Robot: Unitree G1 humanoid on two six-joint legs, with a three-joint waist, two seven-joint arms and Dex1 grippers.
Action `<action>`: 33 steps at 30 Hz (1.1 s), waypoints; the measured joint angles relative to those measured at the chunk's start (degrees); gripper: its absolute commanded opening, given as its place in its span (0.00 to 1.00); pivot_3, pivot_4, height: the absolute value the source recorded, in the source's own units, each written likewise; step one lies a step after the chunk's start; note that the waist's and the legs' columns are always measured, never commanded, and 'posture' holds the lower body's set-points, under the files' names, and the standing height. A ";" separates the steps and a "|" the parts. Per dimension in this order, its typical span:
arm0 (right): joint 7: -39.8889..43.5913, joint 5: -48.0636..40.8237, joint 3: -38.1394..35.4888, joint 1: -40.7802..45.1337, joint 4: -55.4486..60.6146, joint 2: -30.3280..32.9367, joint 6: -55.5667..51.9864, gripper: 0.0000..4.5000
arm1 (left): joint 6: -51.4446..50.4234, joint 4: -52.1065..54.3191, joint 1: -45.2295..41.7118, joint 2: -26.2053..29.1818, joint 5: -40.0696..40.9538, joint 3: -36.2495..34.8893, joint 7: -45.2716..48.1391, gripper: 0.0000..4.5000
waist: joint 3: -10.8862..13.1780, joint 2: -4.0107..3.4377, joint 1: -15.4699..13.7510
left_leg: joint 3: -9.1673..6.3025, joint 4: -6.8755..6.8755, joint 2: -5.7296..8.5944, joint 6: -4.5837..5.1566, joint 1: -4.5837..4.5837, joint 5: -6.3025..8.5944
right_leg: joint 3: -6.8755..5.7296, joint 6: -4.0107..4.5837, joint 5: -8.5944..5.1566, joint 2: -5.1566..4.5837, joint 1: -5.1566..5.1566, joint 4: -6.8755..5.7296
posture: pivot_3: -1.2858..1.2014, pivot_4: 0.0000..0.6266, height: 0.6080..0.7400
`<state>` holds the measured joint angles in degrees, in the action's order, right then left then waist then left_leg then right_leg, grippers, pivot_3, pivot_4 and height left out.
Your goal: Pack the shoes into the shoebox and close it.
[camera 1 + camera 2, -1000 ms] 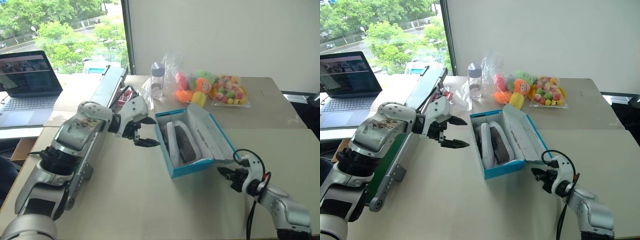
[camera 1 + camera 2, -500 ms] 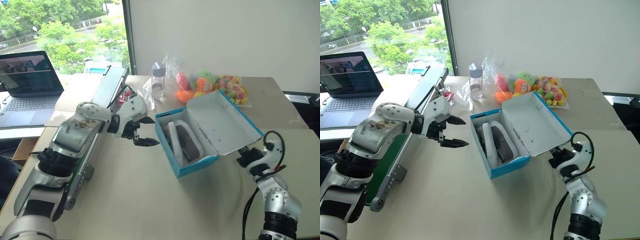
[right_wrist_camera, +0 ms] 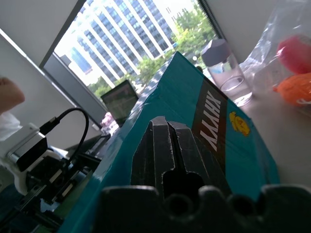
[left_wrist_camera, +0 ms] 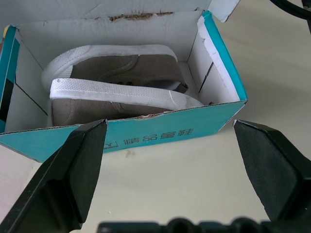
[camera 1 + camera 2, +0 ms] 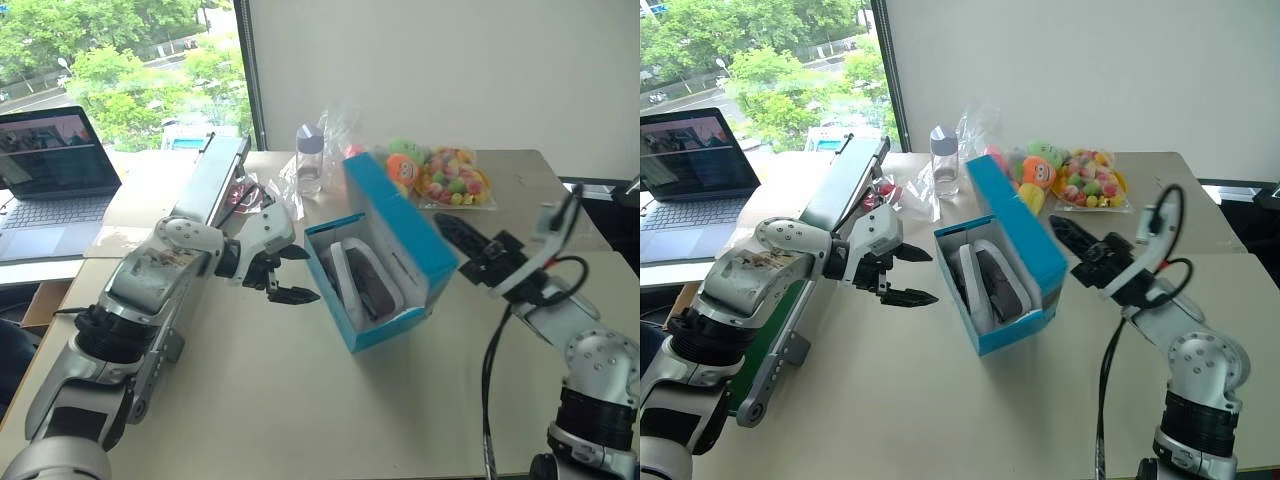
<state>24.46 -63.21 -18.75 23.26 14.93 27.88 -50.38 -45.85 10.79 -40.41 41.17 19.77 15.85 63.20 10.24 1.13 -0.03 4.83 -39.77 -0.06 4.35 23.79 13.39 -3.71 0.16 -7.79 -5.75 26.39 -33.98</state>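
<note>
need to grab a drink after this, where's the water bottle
In the left eye view the water bottle stands upright toward the table's far edge by the window, just beyond the shoebox, with the bag of colourful toys on its right.

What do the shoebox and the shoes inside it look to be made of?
The shoebox: cardboard, matte blue outside and white inside; a torn brown edge shows along the back wall. The shoes: probably suede or brushed fabric uppers, grey-taupe and dull, with pale, probably rubber soles that look finely textured.

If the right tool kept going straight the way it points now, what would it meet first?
Most likely the blue outer face of the shoebox lid. The shut right tool points at it from the side, apparently touching or almost there; exact depth is unclear.
</note>
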 measured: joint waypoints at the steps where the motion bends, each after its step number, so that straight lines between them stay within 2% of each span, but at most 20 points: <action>1: 0.70 1.17 1.16 1.92 -0.83 0.22 0.04 0.00 | -0.39 0.15 0.29 0.10 0.04 -0.32 -0.43 0.99 | 0.00 0.01 -0.03 | -0.01 -0.01 0.00 0.00 0.00 0.00 | 0.01 0.00 0.00 0.05 -0.02 0.01 | 0.52 0.24 1.00; 4: 3.40 5.63 5.42 7.79 -6.63 0.30 0.91 0.00 | -0.89 0.91 1.38 0.47 0.11 -2.13 -2.31 0.99 | 0.00 0.02 -0.08 | -0.01 -0.01 -0.01 0.03 0.02 0.02 | 0.03 -0.01 0.00 0.09 -0.01 0.04 | 0.52 0.24 1.00; 7: 5.71 8.97 7.93 10.21 -11.45 -0.72 2.20 0.00 | -1.55 1.39 2.47 1.06 0.26 -3.23 -3.55 0.99 | 0.00 0.02 -0.53 | -0.03 0.02 -0.02 0.07 0.07 0.05 | 0.00 -0.19 0.06 0.12 0.03 0.04 | 0.52 0.24 1.00; 11: 11.09 19.53 16.12 18.05 -26.53 -5.33 8.07 0.00 | -2.79 3.83 4.63 1.57 0.57 -4.50 -6.19 0.99 | 0.01 0.03 0.20 | 0.07 0.00 -0.02 0.11 0.05 0.08 | 0.09 -0.27 0.12 0.15 0.03 0.04 | 0.52 0.24 1.00; 14: 13.90 25.59 20.74 19.03 -35.43 -8.54 11.44 0.00 | -3.22 5.17 5.64 1.72 0.65 -4.98 -7.58 0.99 | 0.01 0.03 0.10 | 0.01 0.02 -0.03 0.11 0.06 0.08 | 0.04 -0.34 0.13 0.17 0.04 0.00 | 0.52 0.24 1.00; 18: 14.97 31.67 22.46 23.21 -43.88 -11.16 14.85 0.00 | -3.61 6.51 7.25 2.39 0.60 -6.05 -9.74 0.99 | -0.09 0.20 0.64 | 0.04 -0.04 -0.01 0.11 -0.04 0.08 | 0.13 -0.35 0.15 0.16 -0.08 0.01 | 0.52 0.24 1.00; 22: 16.95 39.67 28.11 23.18 -43.92 -10.40 16.45 0.00 | -4.57 8.14 8.47 2.45 0.67 -7.08 -11.41 0.99 | -0.25 0.39 0.67 | 0.02 -0.02 -0.04 0.04 -0.36 0.10 | 0.16 -0.02 -0.06 0.13 -0.25 -0.06 | 0.52 0.24 1.00; 23: 17.33 41.80 29.88 22.85 -43.01 -9.85 17.10 0.00 | -4.73 8.67 8.93 2.57 0.69 -7.25 -11.74 0.99 | -0.32 0.46 0.57 | 0.00 0.00 -0.06 -0.35 -0.42 0.31 | 0.14 -0.01 -0.06 0.14 -0.28 -0.06 | 0.52 0.24 1.00; 28: 18.04 52.48 38.32 21.63 -34.00 -4.54 20.28 0.00 | -5.45 9.66 9.62 2.76 0.75 -7.48 -12.45 0.99 | -0.51 0.46 0.25 | 0.02 0.00 -0.03 -0.42 -0.46 0.33 | 0.15 0.00 -0.07 0.09 -0.31 -0.07 | 0.52 0.24 1.00; 33: 18.68 52.91 37.30 20.56 -26.13 -2.81 14.06 0.00 | -5.32 9.65 9.53 2.42 0.73 -7.41 -12.50 0.99 | -0.51 0.47 -0.09 | 0.02 0.01 -0.04 -0.44 -0.29 0.33 | 0.15 -0.01 -0.07 0.09 -0.17 -0.06 | 0.52 0.24 1.00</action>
<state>43.14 -10.31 18.55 43.83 -11.20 25.07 -36.31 -51.16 20.44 -30.89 43.59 20.50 8.45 50.69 9.73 1.60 -0.12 4.86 -39.77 -0.11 3.91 23.50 13.72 -3.56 0.15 -7.86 -5.66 26.22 -34.04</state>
